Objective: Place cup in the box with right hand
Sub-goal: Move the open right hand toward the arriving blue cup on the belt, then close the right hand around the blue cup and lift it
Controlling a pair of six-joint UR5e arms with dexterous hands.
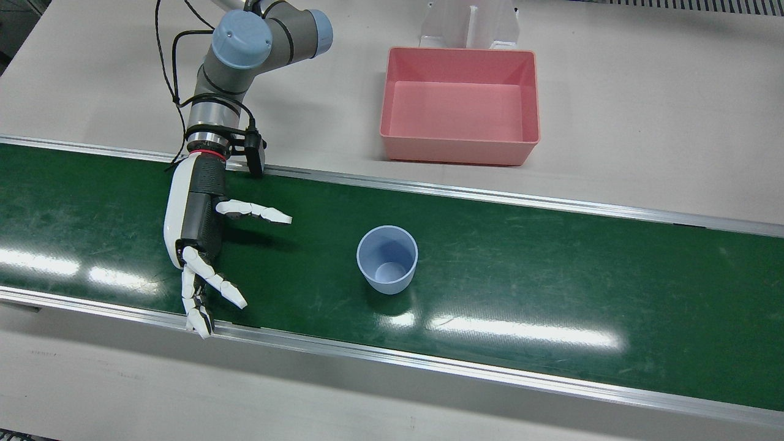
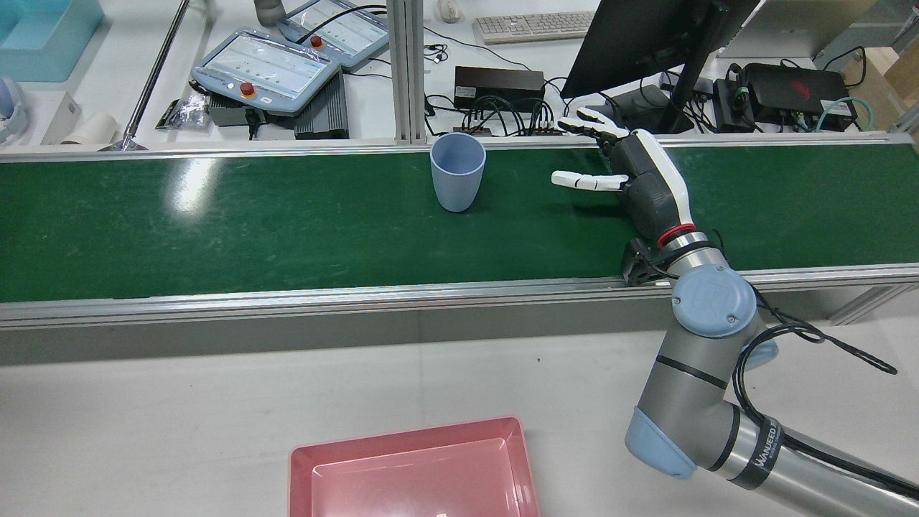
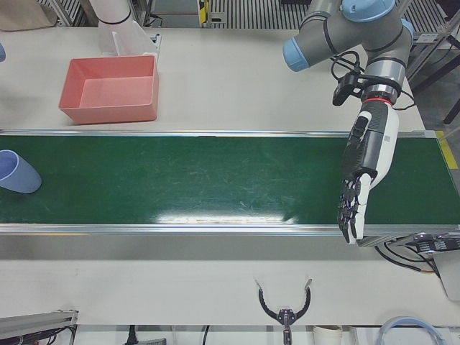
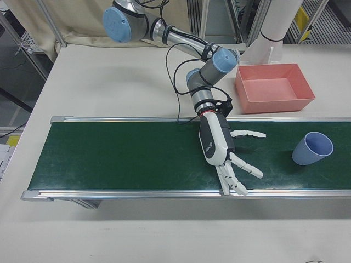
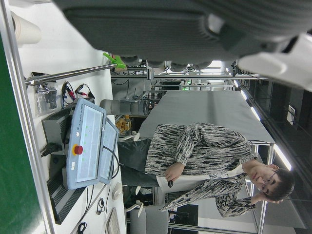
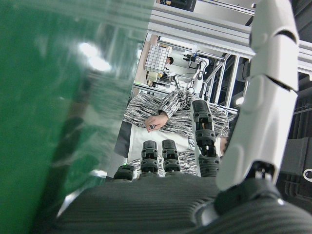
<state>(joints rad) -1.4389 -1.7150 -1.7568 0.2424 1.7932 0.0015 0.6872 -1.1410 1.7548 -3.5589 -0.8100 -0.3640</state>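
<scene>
A pale blue cup [image 1: 387,259] stands upright on the green belt [image 1: 551,275]; it also shows in the rear view [image 2: 457,172], the left-front view [image 3: 16,172] and the right-front view [image 4: 312,148]. The pink box [image 1: 456,150] sits empty on the white table beyond the belt, also in the rear view [image 2: 402,467]. My right hand [image 1: 202,245] is open and empty over the belt, well to the view's left of the cup, thumb pointing toward it. It shows too in the rear view [image 2: 632,179] and right-front view [image 4: 219,148]. My left hand [image 3: 363,172] hangs open over the belt's far end.
The belt has raised metal rails [image 1: 490,196] along both edges. A white pedestal [image 1: 468,24] stands just behind the box. Beyond the belt, the rear view shows teach pendants [image 2: 266,72], a monitor [image 2: 646,43] and cables.
</scene>
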